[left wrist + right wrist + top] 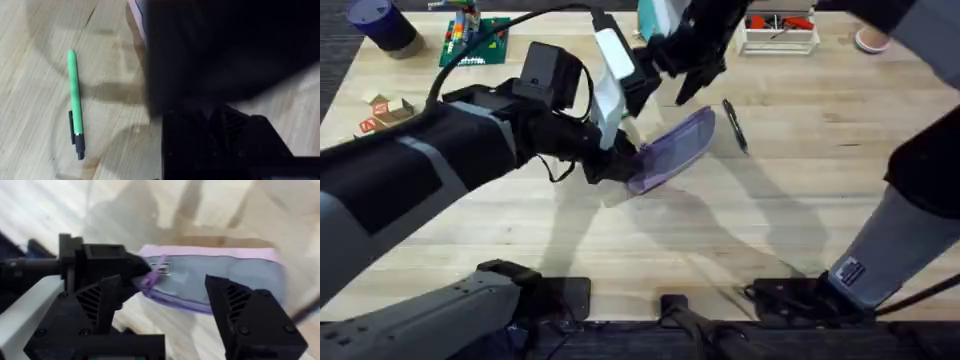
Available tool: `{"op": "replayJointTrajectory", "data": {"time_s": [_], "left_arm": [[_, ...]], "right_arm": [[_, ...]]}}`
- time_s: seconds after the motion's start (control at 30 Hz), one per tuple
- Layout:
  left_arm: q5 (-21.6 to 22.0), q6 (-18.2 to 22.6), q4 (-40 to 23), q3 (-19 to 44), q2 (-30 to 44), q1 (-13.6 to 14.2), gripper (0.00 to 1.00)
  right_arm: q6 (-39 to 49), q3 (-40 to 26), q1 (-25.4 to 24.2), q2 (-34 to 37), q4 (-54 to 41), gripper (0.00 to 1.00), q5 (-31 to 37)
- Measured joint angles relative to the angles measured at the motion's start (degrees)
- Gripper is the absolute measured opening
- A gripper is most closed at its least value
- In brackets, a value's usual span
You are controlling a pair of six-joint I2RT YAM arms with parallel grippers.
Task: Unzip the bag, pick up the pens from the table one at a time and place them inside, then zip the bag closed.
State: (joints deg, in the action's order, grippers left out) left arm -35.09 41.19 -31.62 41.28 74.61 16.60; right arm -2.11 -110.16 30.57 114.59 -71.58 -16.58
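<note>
One bag (672, 150) lies slanted at the counter's (750, 230) middle, a little left of center. The left jaws (620, 160) are clamped on its near-left end, where the right wrist view shows black fingers (127, 266) pinching the purple zipper pull (155, 272). The right jaws (692, 85) hang spread and empty just beyond the bag. Two pens: a black pen (735, 125) right of the bag, a green pen (75, 102) on bare wood.

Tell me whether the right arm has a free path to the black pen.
Probably yes: the black pen lies bare on the table beside the bag, close to the open right gripper.
</note>
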Motion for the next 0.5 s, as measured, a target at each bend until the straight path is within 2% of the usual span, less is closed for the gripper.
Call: {"op": "replayJointTrajectory", "data": {"time_s": [0.17, 0.2, 0.23, 0.37, 0.4, 0.5], "left_arm": [[0.00, 0.02, 0.02, 0.00, 0.02, 0.00, 0.044], [0.00, 0.22, 0.04, 0.00, 0.02, 0.00, 0.093], [-0.03, 0.29, 0.01, 0.00, 0.01, 0.00, 0.207], [-0.02, 0.42, 0.11, 0.00, 0.02, -0.01, 0.850], [0.00, 0.26, 0.07, 0.00, 0.02, -0.02, 0.948], [-0.02, 0.40, -0.15, 0.00, 0.02, 0.00, 0.992]], "right_arm": [[0.00, -3.47, -1.69, 0.00, -0.95, 0.996, 4.99], [0.00, -3.71, -1.93, -0.11, -0.97, 0.996, 5.58], [0.02, -3.87, -2.14, -0.15, -1.14, 0.996, 6.24], [0.02, -4.09, -2.53, -0.52, -1.73, 0.996, 7.57], [0.02, -4.12, -2.53, -0.59, -1.76, 0.996, 7.69], [0.21, -4.12, -2.51, -0.61, -1.78, 0.996, 8.02]]}}
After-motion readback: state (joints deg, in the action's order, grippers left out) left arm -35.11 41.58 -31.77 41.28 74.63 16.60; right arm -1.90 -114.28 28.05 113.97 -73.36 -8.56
